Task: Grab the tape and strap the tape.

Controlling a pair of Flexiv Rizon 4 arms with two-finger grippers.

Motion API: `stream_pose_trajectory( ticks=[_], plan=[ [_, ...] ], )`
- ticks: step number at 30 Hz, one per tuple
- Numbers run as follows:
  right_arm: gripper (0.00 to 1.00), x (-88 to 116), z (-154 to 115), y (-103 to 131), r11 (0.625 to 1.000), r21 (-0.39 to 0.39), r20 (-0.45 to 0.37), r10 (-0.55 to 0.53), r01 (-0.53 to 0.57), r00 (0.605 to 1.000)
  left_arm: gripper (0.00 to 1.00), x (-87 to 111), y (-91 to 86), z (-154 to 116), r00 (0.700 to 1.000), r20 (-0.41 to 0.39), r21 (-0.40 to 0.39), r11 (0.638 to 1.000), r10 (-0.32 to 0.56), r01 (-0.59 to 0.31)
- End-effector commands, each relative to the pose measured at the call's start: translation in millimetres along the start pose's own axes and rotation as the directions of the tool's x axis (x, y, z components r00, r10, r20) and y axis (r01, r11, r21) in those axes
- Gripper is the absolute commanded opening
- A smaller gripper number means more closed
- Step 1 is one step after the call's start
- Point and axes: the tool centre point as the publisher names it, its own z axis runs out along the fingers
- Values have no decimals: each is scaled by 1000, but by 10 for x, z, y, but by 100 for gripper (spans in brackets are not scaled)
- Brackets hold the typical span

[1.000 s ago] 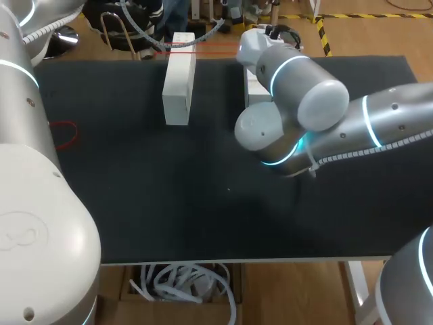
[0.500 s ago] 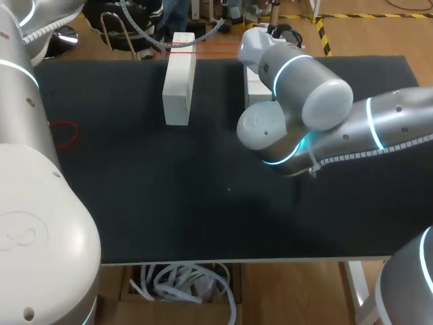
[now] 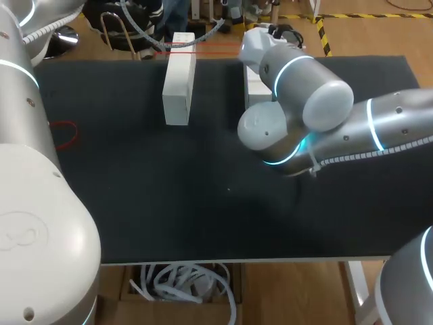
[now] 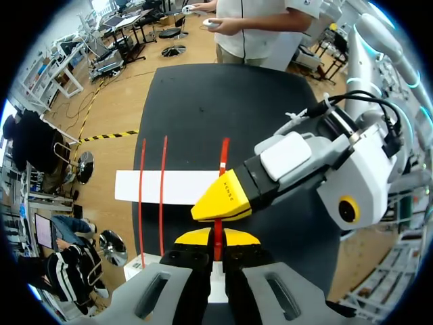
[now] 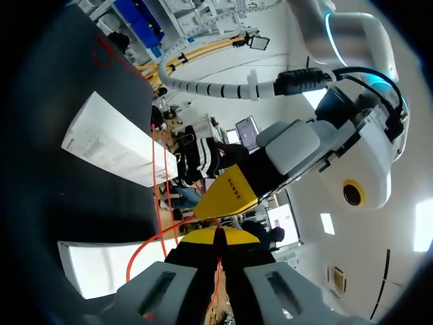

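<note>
Fingers (image 4: pixel 196 238) of the left gripper (image 4: pixel 216 238) are closed tight on the red tape (image 4: pixel 222 156). The right gripper (image 5: pixel 216 237) pinches a strand likewise, tip to tip with the left. Tape strands cross the white block (image 3: pixel 178 80), upper centre of the head view.

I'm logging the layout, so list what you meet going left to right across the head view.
Left arm → red loop near the table's left edge → white block → second white block, partly hidden by the right arm → right arm.
</note>
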Motion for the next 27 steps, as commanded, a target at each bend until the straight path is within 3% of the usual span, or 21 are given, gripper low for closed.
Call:
stream_pose_trajectory(
  ticks=[1, 2, 4, 7, 10, 24, 27],
  plan=[
    [0, -27, -22, -18, 1000, 7, -5, 2, -2, 1000, 0, -1, -5, -3, 1000, 0, -4, 1000, -1, 1],
    [0, -27, -23, -21, 1000, 8, -4, 3, -2, 1000, 0, -1, -5, -3, 1000, 0, -4, 1000, -1, 1],
    [17, -26, -28, -27, 1000, 11, 2, 14, -14, 1000, 0, -1, -5, -3, 1000, 0, -4, 1000, -1, 1],
    [33, -28, -37, -43, 1000, 15, 3, 21, -21, 1000, 0, -1, -5, -3, 1000, 0, -4, 1000, -1, 1],
    [42, -27, -42, -61, 999, 16, 2, 30, -30, 1000, 0, -1, -5, -3, 1000, 0, -4, 1000, -1, 1],
    [38, -5, -176, -252, 998, 11, -34, 67, -66, 997, 0, -1, -5, -3, 1000, 0, -4, 1000, -1, 1],
    [37, -28, -228, -292, 997, -23, -63, 68, -70, 996, 0, -1, -5, -3, 1000, 0, -4, 1000, -1, 1]
  ],
)
